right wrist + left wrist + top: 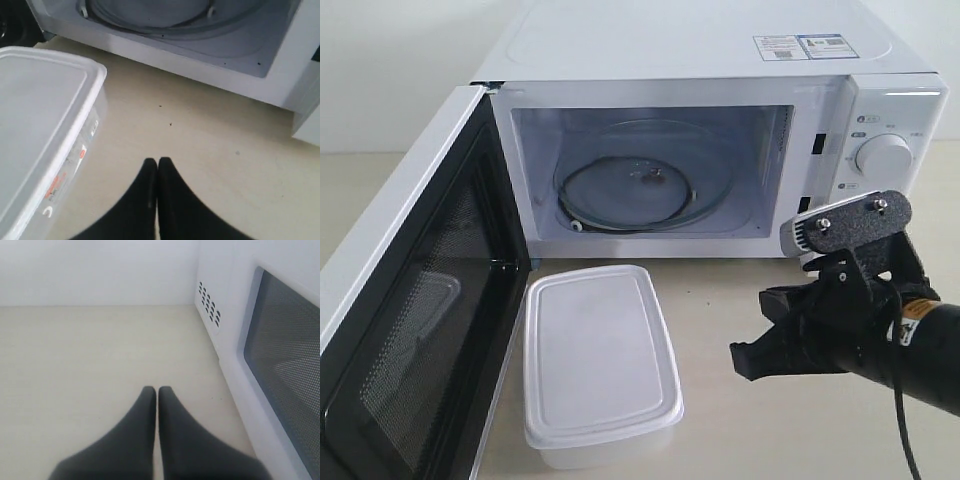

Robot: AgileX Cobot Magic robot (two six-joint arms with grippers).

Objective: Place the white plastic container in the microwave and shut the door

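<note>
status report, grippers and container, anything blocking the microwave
Left gripper shut, empty, outside the door. Right gripper shut, empty, beside the white plastic container. Container on table before the microwave, door open, nothing in the way.

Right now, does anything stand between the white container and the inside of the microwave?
Nothing visible does. The door is swung aside, and the white plastic container sits directly before the open microwave.

You're looking at a pale cream tabletop [720, 300] with a few dark specks. Behind it is a plain white wall [390, 70]. Light is soft and even, shadows faint.
</note>
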